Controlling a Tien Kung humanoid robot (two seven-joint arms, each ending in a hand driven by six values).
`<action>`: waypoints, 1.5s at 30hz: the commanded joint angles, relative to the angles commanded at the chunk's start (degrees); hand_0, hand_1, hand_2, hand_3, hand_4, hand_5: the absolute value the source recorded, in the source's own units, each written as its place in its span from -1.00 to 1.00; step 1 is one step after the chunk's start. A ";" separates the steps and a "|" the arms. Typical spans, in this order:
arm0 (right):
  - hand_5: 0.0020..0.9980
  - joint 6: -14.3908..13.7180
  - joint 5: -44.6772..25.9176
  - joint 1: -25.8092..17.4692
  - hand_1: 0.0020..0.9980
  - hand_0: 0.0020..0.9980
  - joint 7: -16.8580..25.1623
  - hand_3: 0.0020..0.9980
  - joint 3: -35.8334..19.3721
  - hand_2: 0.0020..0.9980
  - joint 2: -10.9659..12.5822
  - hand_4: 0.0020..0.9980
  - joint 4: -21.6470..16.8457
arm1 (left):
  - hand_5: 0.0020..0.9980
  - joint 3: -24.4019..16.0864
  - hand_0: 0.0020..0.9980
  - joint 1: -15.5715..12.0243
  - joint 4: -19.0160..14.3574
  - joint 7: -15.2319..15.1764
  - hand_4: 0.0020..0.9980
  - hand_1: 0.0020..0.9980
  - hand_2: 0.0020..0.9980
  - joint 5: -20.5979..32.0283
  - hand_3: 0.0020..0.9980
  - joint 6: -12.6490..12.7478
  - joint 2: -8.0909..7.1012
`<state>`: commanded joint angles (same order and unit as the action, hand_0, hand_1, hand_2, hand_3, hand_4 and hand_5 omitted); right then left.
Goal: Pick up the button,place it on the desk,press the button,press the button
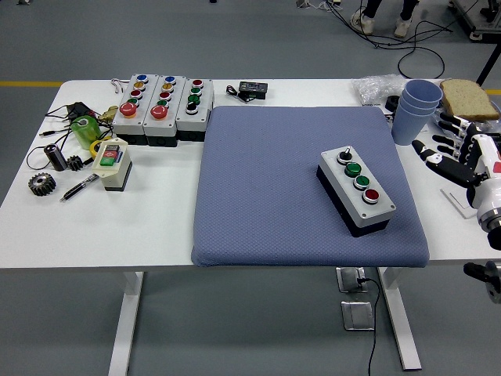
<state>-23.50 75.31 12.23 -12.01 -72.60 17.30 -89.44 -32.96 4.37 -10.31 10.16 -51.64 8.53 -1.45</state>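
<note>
A grey button box [356,190] with a black knob, two green buttons and a red button lies on the blue mat [274,180], right of its middle. My right hand [448,144] hovers at the table's right edge, well to the right of the box, fingers spread and holding nothing. The left arm is out of view.
Three more button boxes [163,107] stand at the back left, with a small cream switch box [112,164], a gear [41,184], a pen and cables nearby. Stacked blue cups [412,110] and a bread slice [467,99] sit at the back right, close to my right hand.
</note>
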 joint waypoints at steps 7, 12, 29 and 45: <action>-0.70 0.10 17.09 1.00 0.80 1.00 -3.82 0.93 3.97 0.94 -0.64 1.00 -1.48 | 0.48 0.10 0.28 -0.06 0.00 0.03 -0.25 0.40 0.44 -0.14 0.26 -0.05 -0.07; -0.71 -1.09 24.87 0.61 0.81 1.00 -6.08 0.95 5.27 0.96 -1.09 1.00 -2.38 | 0.48 0.16 0.29 -0.02 0.00 -0.06 -0.25 0.40 0.44 0.12 0.26 0.03 -0.16; -0.69 0.79 34.36 4.35 0.84 1.00 -15.28 0.97 11.24 0.97 -4.59 1.00 0.83 | 0.48 -0.82 0.28 -0.01 0.00 0.17 -0.25 0.40 0.43 -0.85 0.26 0.04 -0.38; -0.67 1.97 32.57 8.41 0.84 1.00 -20.20 0.98 15.40 0.98 -7.79 0.99 7.39 | 0.48 -0.52 0.28 0.29 0.00 0.15 -0.25 0.39 0.43 -0.62 0.26 0.02 -0.46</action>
<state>-21.52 107.88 20.64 -32.21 -57.20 9.50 -82.05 -33.48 4.66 -10.31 10.32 -52.25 8.55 -1.90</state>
